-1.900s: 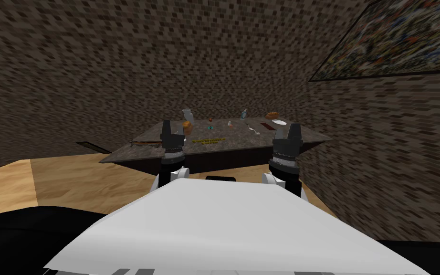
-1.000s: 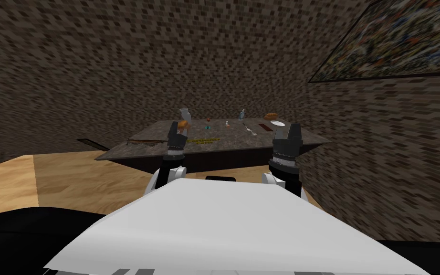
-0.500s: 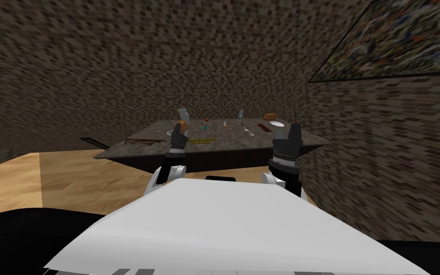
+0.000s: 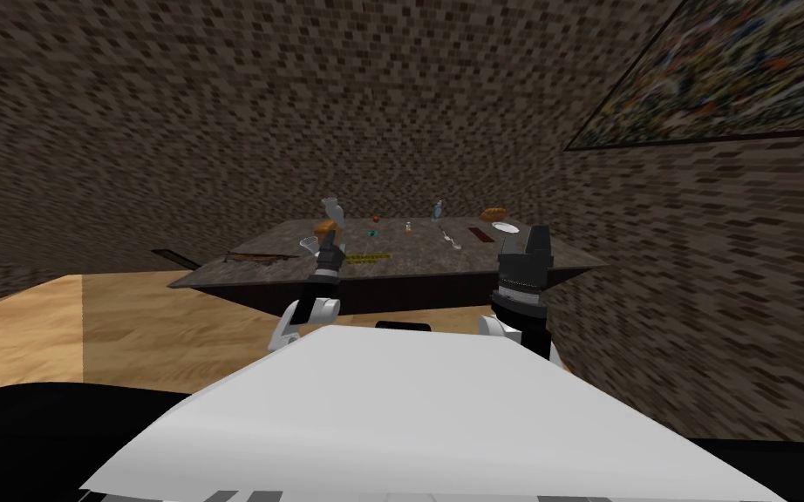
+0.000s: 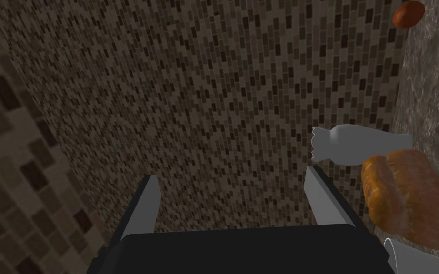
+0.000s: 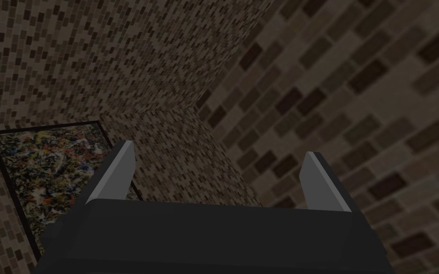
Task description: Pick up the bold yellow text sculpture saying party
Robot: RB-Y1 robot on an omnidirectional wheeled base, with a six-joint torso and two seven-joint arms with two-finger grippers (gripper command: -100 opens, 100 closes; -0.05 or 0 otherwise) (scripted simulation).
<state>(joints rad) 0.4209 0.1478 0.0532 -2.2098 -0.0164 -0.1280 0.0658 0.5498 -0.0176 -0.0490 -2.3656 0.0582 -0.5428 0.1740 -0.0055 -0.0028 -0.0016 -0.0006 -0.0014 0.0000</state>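
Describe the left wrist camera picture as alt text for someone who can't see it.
The left pincer is open and holds nothing, aimed at a brown tiled wall. Close beside it, on a grey mottled table, a bread loaf sits next to a pale grey bottle.

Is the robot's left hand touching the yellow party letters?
Apart. In the left wrist view the left gripper is open with just wall between its fingers; the head view shows the yellow letters lying on the table beside it.

Dim, even light, wide-lens splay at corners
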